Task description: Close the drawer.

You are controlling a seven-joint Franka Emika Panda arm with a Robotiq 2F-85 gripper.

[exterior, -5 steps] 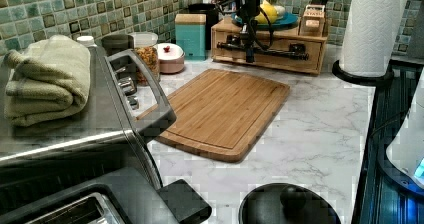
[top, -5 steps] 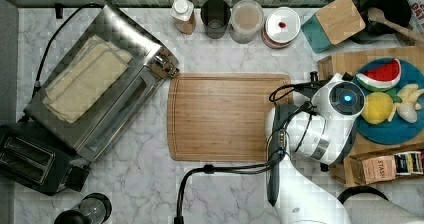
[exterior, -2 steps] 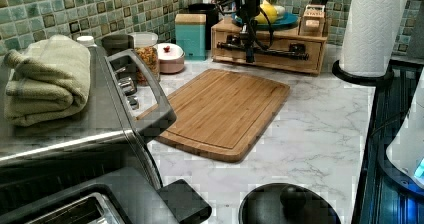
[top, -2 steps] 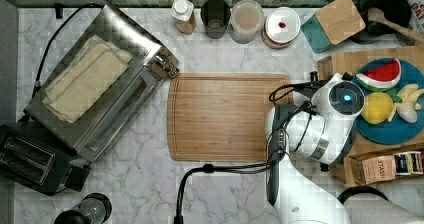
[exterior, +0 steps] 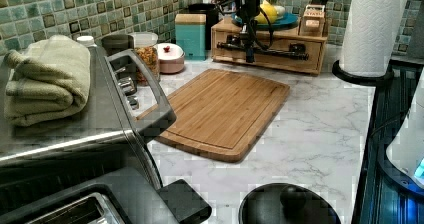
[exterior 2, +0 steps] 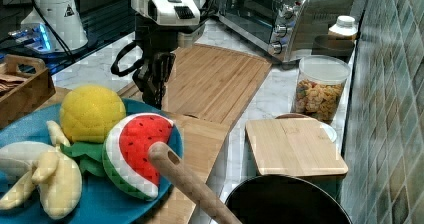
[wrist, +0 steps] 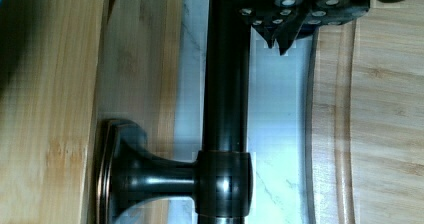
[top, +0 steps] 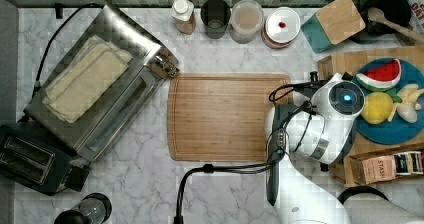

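Observation:
The drawer [exterior: 311, 59] is the light-wood front of the box under the blue fruit plate, and it looks flush with the box. Its black bar handle [exterior: 280, 53] runs along that front. My gripper [exterior: 249, 59] hangs down right at the handle's left part in the left view. In the wrist view the gripper [wrist: 282, 40] is shut with nothing in it, its tips beside the handle [wrist: 227, 109] on the cutting-board side, and the drawer front [wrist: 135, 84] lies behind the bar. The right view shows the gripper [exterior 2: 155, 91] pointing down at the box's front edge.
A wooden cutting board [top: 225, 116] lies on the marble counter just in front of the drawer. A toaster oven [top: 100, 84] stands at the top view's left, jars [top: 246, 20] line the tiled wall, and a paper towel roll [exterior: 372, 29] stands at the left view's right.

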